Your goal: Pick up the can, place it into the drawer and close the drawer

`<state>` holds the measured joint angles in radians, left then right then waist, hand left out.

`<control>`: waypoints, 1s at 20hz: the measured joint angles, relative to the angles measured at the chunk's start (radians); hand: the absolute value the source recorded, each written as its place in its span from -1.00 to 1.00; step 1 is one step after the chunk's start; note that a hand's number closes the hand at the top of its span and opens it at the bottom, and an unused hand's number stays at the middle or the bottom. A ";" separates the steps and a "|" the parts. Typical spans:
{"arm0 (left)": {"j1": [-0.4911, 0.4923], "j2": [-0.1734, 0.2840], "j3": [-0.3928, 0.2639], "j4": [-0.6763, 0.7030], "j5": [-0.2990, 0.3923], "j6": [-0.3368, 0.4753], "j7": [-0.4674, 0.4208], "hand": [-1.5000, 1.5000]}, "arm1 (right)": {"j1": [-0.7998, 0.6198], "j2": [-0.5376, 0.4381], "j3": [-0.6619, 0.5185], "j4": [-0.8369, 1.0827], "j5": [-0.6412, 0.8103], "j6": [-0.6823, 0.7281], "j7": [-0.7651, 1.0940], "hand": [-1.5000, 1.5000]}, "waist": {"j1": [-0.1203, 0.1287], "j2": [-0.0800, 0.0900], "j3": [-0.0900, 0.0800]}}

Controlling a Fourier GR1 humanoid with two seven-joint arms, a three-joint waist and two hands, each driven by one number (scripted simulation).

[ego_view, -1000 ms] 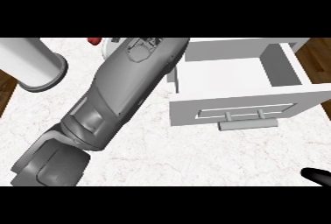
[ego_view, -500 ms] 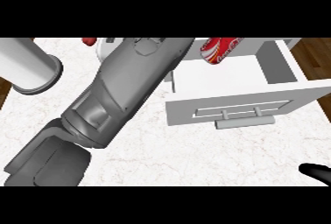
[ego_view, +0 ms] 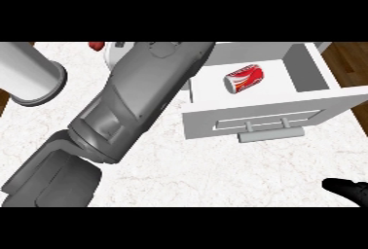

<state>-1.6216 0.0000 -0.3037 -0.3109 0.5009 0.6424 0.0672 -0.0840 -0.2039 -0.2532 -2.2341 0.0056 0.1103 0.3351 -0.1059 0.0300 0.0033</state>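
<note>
- Done, as far as I can judge: the can (ego_view: 245, 80) lies on its side inside the open drawer (ego_view: 309, 65), resting on the drawer floor and free of any hand. So the picking up and the placing look finished.
- Left to do: the drawer stands pulled out, its front panel and handle (ego_view: 267, 127) facing me, so closing it is the remaining step.
- My left forearm (ego_view: 137, 102) runs up across the counter (ego_view: 208, 175) and ends near the far edge, just left of the drawer; the hand itself is hidden from me, so I cannot tell how it is set. The can sits to the right of where that arm ends.
- My right hand (ego_view: 350, 188) shows only as a dark tip at the lower right edge; I cannot tell its state. The drawer front lies ahead of it and to its left, well apart.
- A white cylinder (ego_view: 30, 79) stands left of my left arm, away from the work.
</note>
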 measured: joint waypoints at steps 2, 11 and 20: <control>-0.002 0.000 -0.001 0.000 0.016 0.006 -0.009 -1.00 | -0.019 -0.017 0.021 0.010 0.043 0.008 -0.021 -1.00 | 0.001 0.001 0.000; -0.002 0.000 0.023 0.001 0.086 0.006 -0.061 -1.00 | -0.104 -0.106 0.135 0.133 0.312 0.019 -0.117 -1.00 | 0.028 0.003 -0.001; -0.023 0.000 0.014 0.029 0.090 0.004 -0.081 -1.00 | -0.237 -0.118 0.295 0.379 0.602 -0.051 -0.188 -1.00 | 0.071 -0.006 -0.002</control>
<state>-1.6445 0.0000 -0.2902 -0.2816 0.5905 0.6462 -0.0140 -0.3207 -0.3217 0.0419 -1.8549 0.6079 0.0596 0.1475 -0.0351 0.0240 0.0017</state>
